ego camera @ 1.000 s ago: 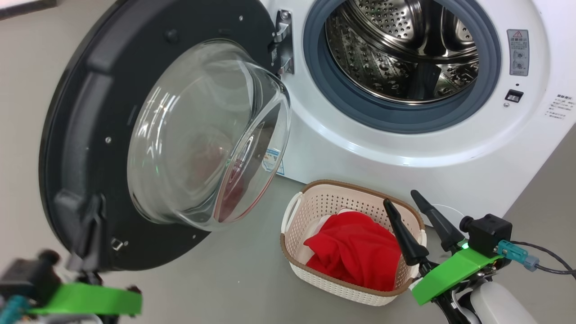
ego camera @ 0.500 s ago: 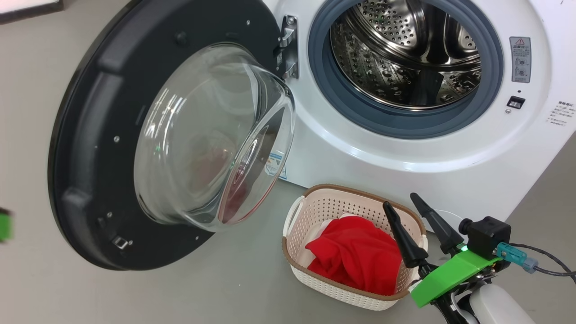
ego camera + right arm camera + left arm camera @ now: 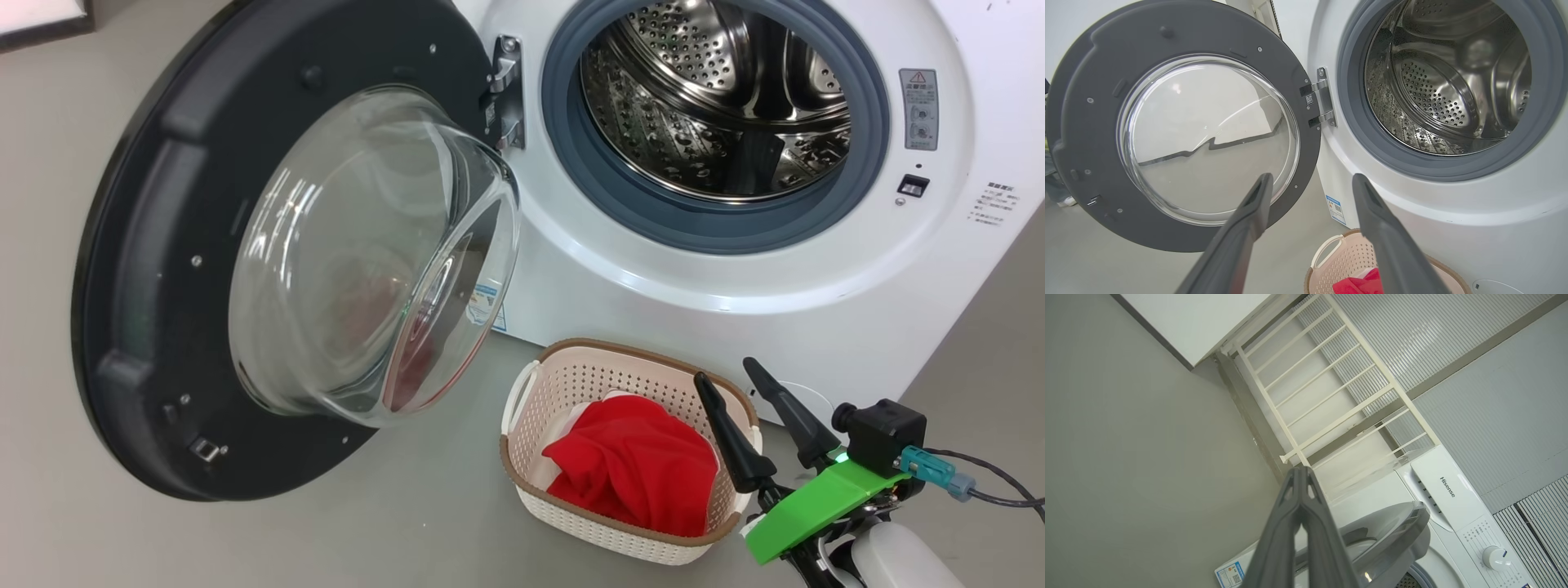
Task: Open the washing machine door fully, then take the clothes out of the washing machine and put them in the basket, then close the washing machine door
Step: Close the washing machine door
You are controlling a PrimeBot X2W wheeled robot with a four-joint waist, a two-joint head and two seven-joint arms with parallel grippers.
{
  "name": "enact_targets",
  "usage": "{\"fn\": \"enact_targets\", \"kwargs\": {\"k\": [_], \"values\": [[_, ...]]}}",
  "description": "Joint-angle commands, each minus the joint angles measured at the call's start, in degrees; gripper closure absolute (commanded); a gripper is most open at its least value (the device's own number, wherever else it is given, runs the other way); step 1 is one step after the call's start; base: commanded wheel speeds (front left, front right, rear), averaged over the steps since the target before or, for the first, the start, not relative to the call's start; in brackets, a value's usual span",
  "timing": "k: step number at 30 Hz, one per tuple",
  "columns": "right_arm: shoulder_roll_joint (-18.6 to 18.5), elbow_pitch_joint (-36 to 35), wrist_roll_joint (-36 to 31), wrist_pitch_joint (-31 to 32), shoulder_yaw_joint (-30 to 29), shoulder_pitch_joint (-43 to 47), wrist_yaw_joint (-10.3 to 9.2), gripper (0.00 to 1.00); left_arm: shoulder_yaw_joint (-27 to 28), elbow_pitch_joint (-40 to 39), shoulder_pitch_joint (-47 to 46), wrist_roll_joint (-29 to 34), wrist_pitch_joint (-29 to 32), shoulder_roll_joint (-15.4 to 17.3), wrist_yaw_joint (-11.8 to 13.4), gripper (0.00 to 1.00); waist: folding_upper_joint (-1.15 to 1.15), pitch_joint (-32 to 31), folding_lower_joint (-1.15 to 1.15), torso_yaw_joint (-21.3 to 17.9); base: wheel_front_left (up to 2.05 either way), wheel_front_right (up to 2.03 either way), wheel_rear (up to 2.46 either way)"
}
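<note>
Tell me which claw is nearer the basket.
Right. The right claw hangs open just beside the right rim of the basket. The left claw, shut, points up past the edge of the washing machine door toward a white rack.

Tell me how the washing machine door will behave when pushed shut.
The washing machine door likely swings rigidly about its hinge, not flexing. Its glass bowl looks smooth and curved, so a push there may slip; the dark rim probably gives surer contact.
</note>
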Motion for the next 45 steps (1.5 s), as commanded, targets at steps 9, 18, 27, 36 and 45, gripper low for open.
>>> {"fn": "enact_targets", "kwargs": {"k": [9, 18, 27, 36, 45], "values": [[0.03, -1.5, 0.23, -0.69, 0.78, -0.34, 0.09, 0.0, 1.91, 6.73, -3.68, -5.47, 6.97, 1.68, 1.94, 1.0, 0.0, 0.84, 0.0, -0.74, 0.0, 0.0, 0.0], [0.17, -1.18, 0.4, -0.69, 0.78, -0.82, 0.09, 0.0, -1.25, 6.76, -1.95, -6.34, 12.19, 0.91, 1.73, 1.0, 0.0, 1.24, 0.0, -1.37, 0.0, 0.0, 0.0], [0.1, -1.04, 0.61, -0.69, 0.74, -1.04, 0.09, 0.0, -2.43, 4.68, -0.74, -7.74, 15.83, 0.42, 2.82, 1.0, 0.0, 1.32, 0.0, -2.05, 0.0, 0.0, 0.0], [0.19, -1.02, 0.62, -0.69, 0.58, -1.11, 0.09, 0.0, -4.62, -0.42, 1.39, -8.79, 19.61, -0.64, 3.78, 1.0, 0.0, 1.28, 0.0, -2.9, 0.0, 0.0, 0.0], [0.44, -0.99, 0.56, -0.69, 0.27, -1.12, 0.09, 0.0, -7.14, -8.22, 3.3, -9.33, 22.26, -2.21, 6.51, 1.0, 0.0, 0.99, 0.0, -3.52, 0.0, 0.0, 0.0]]}}
